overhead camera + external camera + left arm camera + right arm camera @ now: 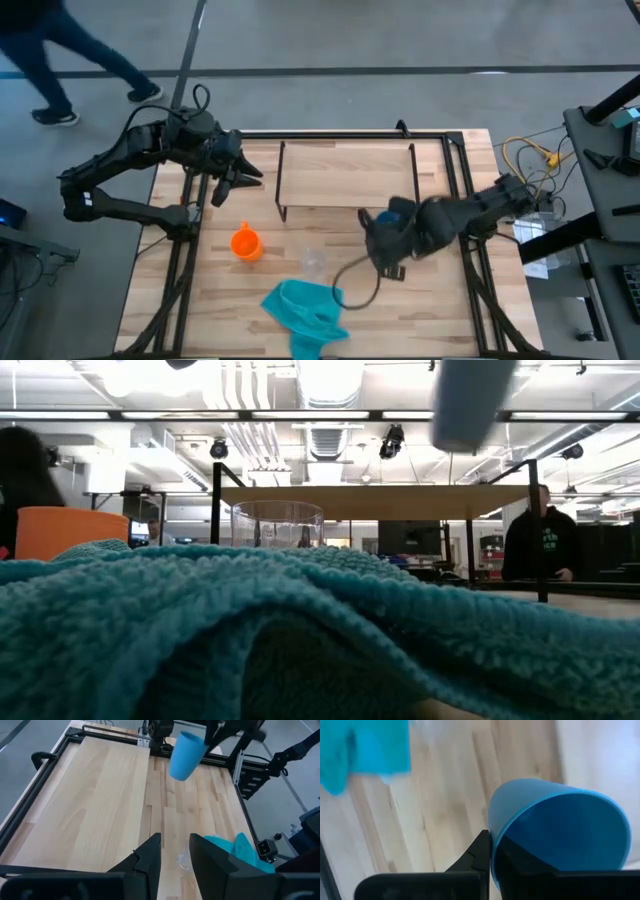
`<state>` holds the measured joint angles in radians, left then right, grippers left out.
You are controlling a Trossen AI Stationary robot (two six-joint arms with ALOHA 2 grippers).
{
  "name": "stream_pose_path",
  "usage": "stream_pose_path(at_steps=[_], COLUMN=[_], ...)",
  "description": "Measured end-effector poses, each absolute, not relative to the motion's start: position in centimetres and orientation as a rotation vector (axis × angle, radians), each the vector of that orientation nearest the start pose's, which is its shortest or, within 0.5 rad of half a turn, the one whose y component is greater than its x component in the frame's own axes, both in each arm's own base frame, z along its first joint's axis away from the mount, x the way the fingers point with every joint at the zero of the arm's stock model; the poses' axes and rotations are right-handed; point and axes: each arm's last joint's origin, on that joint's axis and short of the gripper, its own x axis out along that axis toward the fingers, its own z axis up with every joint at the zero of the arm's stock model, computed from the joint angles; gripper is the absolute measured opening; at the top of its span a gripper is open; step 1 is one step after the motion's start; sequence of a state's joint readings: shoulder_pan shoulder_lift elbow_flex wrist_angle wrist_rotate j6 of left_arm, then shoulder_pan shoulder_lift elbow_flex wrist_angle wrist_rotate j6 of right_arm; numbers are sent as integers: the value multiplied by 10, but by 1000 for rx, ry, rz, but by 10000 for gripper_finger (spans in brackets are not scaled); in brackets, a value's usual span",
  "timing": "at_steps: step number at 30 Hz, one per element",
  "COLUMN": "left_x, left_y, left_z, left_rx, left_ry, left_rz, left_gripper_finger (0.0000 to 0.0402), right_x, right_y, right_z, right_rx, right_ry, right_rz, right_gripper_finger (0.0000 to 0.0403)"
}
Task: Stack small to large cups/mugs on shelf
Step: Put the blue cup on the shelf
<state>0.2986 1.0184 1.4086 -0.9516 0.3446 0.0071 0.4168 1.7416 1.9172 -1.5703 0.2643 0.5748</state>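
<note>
The blue cup [186,755] hangs tilted in the air in my right gripper [492,845], above the table in front of the shelf [345,175]; it also shows at the top of the low view [470,400]. The orange mug [245,243] stands on the table. The tiny clear glass cup [314,262] stands beside the teal cloth [305,315]. My left gripper [175,855] is open and empty near the shelf's left end [235,175]. My right gripper holds the blue cup by its rim wall [492,827], one finger [480,857] outside and the other inside the mouth. The cup is lifted clear of the table and tilted, with its closed bottom [177,772] pointing away from the fingers.
The shelf board [375,500] sits on thin black legs at the table's far middle. A black cable [360,280] loops from my right arm's wrist above the table. A black frame [465,200] runs along the table's sides. People show in the room beyond [535,545].
</note>
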Motion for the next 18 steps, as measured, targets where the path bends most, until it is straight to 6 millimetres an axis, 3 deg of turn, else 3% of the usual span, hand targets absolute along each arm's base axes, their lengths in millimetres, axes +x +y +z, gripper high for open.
stream_pose_path(at_steps=[4, 9, 13, 18], left_x=[161, 161, 160, 160], left_y=[39, 39, 39, 39], left_z=[427, 427, 428, 431], left_rx=[-171, -192, -194, -191], left_ry=[531, 530, 526, 516], left_rz=[-46, -40, -39, -39], left_gripper_finger=[88, 88, 88, 88], right_x=[295, 301, 310, 334], right_y=[97, 60, 36, 24], right_z=[397, 415, 417, 411], right_rx=[28, 22, 6, -71], right_ry=[1198, 1137, 1138, 1160], right_rz=[-233, -286, -299, -237], right_gripper_finger=[9, 9, 9, 9])
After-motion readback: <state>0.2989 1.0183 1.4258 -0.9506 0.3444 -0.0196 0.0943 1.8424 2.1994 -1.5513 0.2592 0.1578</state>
